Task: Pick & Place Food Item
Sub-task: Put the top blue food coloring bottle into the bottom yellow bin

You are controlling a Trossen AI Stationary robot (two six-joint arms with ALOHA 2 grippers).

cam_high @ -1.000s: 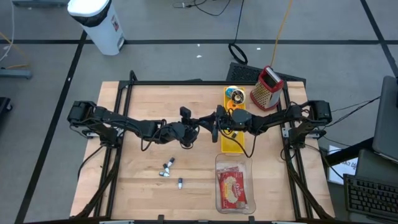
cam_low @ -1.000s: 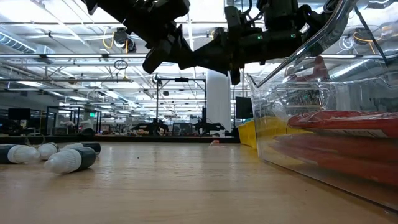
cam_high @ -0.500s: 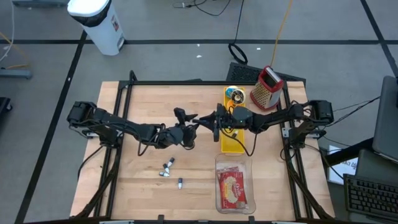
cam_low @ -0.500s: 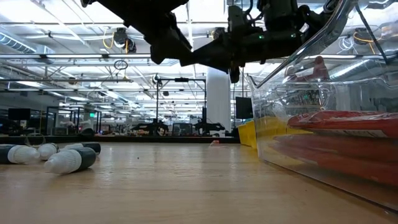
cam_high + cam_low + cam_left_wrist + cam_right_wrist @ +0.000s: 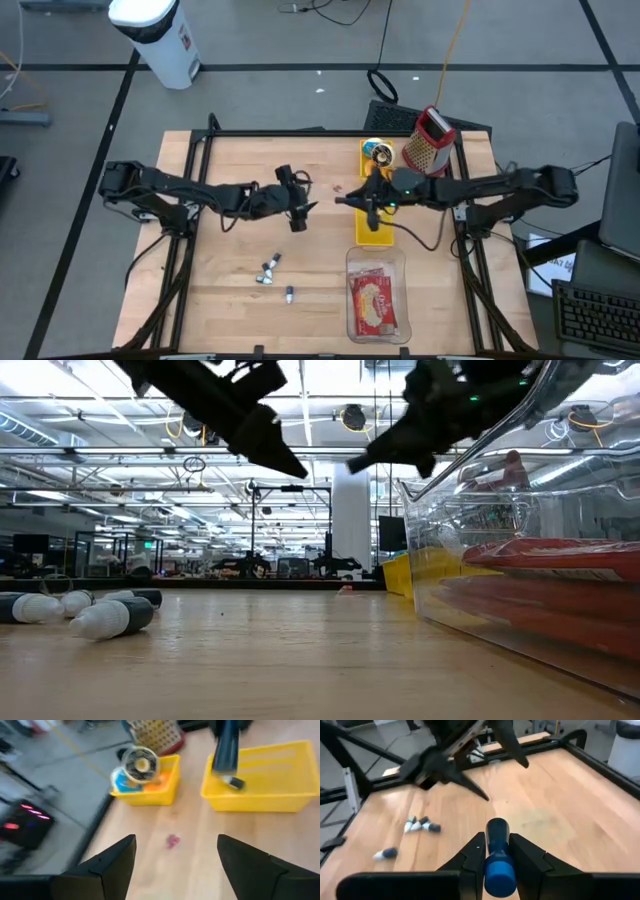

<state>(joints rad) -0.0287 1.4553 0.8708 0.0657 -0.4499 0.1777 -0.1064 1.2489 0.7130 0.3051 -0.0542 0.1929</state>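
Item: small blue-and-black cylinder [image 5: 496,851], apparently a marker or tube, clamped between the fingers of the right hand [image 5: 496,851], held in the air above bare worktop just left of the yellow bin [image 5: 374,222], right of the worktop's centre. Right hand [image 5: 366,201]: closed on that cylinder. Left hand [image 5: 297,205]: fingers spread, empty, hanging over the middle of the worktop [image 5: 240,270] just apart from the right hand. Yellow bin: long, running toward the far edge; a small dark piece lies inside it in the left wrist view. Second yellow bin [image 5: 150,790] beyond it holds a round can [image 5: 137,764]. Red grater [image 5: 430,140]: far-right corner. Clear container [image 5: 376,300] with a red-and-yellow food packet: near edge, right side. Four similar small cylinders [image 5: 272,275]: loose near the near edge, left of centre. Risk, as judged: the cylinder is gripped near one end, so it may pivot or slip out; released off-line, it could strike the bin rim and roll across the worktop.
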